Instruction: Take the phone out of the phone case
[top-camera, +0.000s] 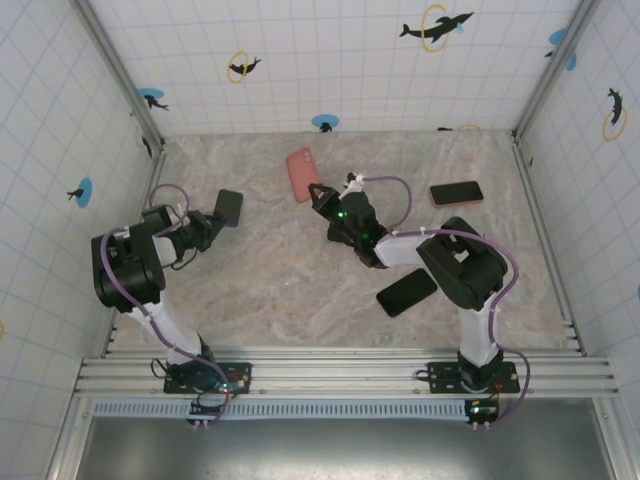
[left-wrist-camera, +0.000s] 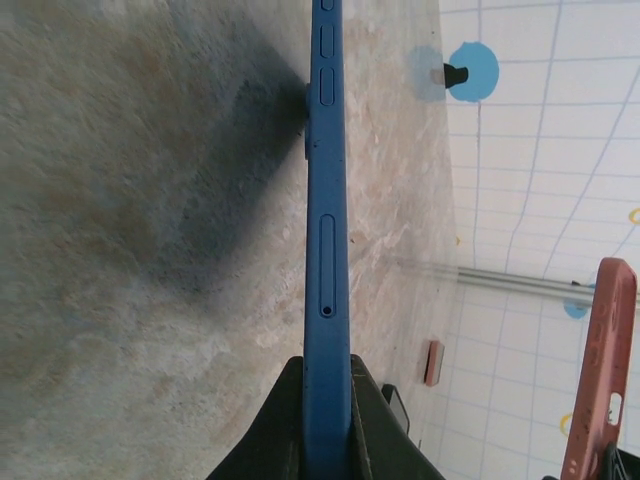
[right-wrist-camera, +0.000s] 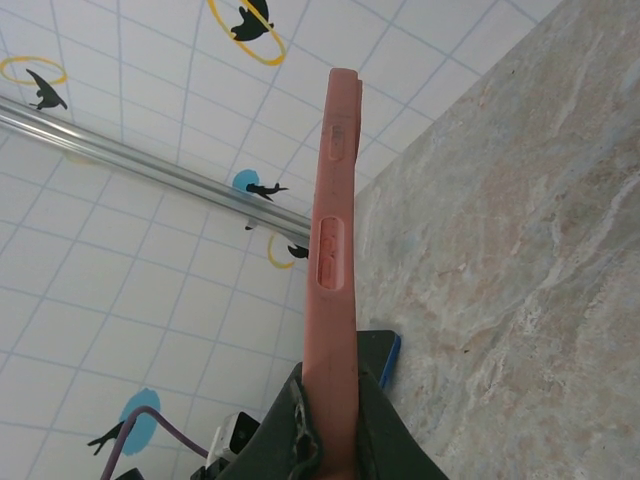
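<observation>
My left gripper (top-camera: 217, 219) is shut on the lower end of a blue phone (top-camera: 229, 207), held off the table at the left. In the left wrist view the phone's bare blue edge (left-wrist-camera: 327, 230) with its buttons and card tray runs up from between the jaws of the left gripper (left-wrist-camera: 328, 378). My right gripper (top-camera: 319, 193) is shut on one end of a salmon-pink phone case (top-camera: 300, 174), lifted near the table's middle back. The right wrist view shows the case (right-wrist-camera: 333, 250) edge-on, rising from the right gripper (right-wrist-camera: 331, 390). I cannot tell what the case holds.
A black phone (top-camera: 407, 291) lies flat on the marble table (top-camera: 270, 280) in front of the right arm. Another phone in a red case (top-camera: 457, 193) lies at the back right. Tiled walls close in the left, back and right sides.
</observation>
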